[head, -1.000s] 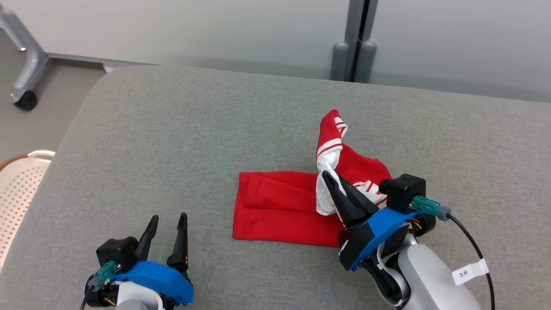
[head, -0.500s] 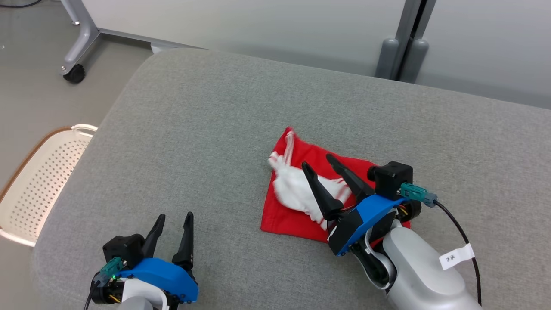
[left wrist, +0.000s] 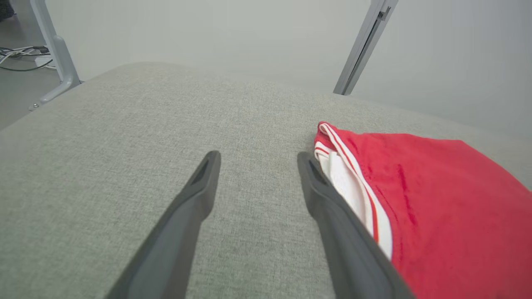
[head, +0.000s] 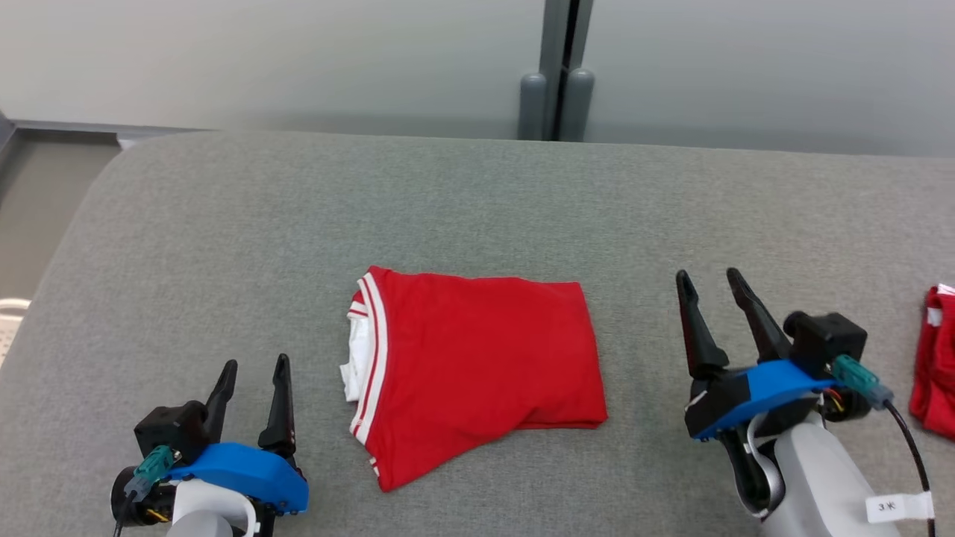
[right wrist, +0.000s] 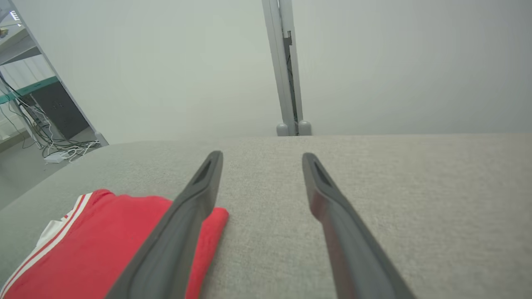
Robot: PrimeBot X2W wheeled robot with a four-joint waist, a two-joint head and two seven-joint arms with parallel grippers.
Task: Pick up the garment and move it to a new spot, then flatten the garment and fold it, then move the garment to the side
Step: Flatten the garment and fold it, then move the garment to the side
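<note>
The right gripper (head: pixel 707 277) has let go of the folded red shirt (head: pixel 477 350). It and the left gripper (head: pixel 257 362) are wide open and empty. I think moving the shirt aside comes next.

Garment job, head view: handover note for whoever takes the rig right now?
Left gripper: open, empty, resting left of the garment and apart from it.
Right gripper: open, empty, to the garment's right, clear of the cloth.
Garment: red, lying in the middle of the grey cushion, folded into a rough rectangle with the white-striped edge on its left. Its lower edge is uneven.
Another red cloth lies at the right edge of the view.
Done: flattening and folding, judging by how it lies.
Left: move the garment to the side.
</note>
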